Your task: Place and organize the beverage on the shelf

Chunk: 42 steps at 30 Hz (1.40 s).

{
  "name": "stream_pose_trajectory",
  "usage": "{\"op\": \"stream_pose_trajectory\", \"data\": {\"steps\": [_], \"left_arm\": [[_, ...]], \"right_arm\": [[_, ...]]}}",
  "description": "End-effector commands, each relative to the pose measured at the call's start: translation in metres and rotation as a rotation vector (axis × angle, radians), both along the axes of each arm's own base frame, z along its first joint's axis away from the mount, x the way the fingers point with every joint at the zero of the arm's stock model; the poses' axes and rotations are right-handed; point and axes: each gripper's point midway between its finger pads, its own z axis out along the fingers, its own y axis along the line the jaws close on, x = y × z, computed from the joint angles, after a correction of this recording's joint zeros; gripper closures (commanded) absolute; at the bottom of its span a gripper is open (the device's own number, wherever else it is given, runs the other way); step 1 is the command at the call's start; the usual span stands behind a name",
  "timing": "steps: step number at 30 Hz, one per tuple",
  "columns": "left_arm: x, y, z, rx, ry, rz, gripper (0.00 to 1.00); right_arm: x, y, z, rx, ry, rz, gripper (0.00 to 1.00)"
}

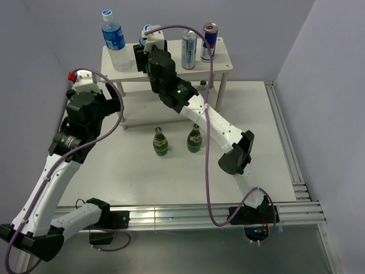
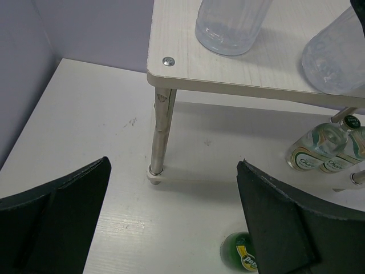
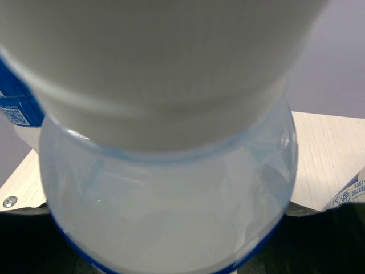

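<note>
The shelf (image 1: 222,60) stands at the back of the table. On its top are a clear plastic bottle with a blue label (image 1: 114,40) and two slim cans (image 1: 189,49) (image 1: 209,41). My right gripper (image 1: 147,52) is shut on the second plastic bottle (image 3: 171,194), which fills the right wrist view; its base is at the shelf top (image 2: 336,57). Two green glass bottles (image 1: 160,141) (image 1: 194,138) stand on the table in front of the shelf. My left gripper (image 2: 174,211) is open and empty, about level with the shelf top by the shelf's front left leg (image 2: 161,134), with one green bottle (image 2: 238,254) beside its right finger.
Two clear bottles with pale labels (image 2: 319,149) show under the shelf top on the right. Grey walls close in the left and back. A metal rail (image 1: 285,142) runs along the table's right edge.
</note>
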Motion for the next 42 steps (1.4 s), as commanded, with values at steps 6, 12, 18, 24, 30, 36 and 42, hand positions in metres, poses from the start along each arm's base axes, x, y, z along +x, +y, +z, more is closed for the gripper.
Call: {"op": "stream_pose_trajectory", "data": {"steps": [6, 12, 18, 24, 30, 36, 42], "left_arm": [[0.0, 0.0, 0.01, -0.022, -0.045, -0.014, 0.01], [-0.001, 0.002, 0.009, -0.023, -0.044, -0.009, 0.01], [-0.002, 0.003, 0.009, -0.025, -0.047, -0.006, 0.01], [-0.002, 0.004, 0.008, -0.022, -0.044, -0.003, 0.01], [0.0, 0.003, 0.005, -0.02, -0.038, -0.003, 0.01], [0.002, 0.003, 0.003, -0.023, -0.032, -0.002, 0.01], [0.003, 0.005, 0.001, -0.02, -0.027, 0.005, 0.01]], "right_arm": [[-0.008, -0.014, 0.074, 0.193, -0.153, 0.02, 0.18], [-0.003, -0.012, 0.068, 0.188, -0.149, 0.018, 0.0], [0.005, -0.008, 0.059, 0.19, -0.149, 0.013, 0.05], [0.015, -0.005, 0.051, 0.201, -0.155, 0.005, 0.05], [0.019, -0.005, 0.044, 0.204, -0.145, -0.003, 0.05], [0.018, -0.005, 0.037, 0.203, -0.129, 0.002, 0.06], [0.02, -0.001, 0.033, 0.198, -0.128, 0.007, 0.05]]}}
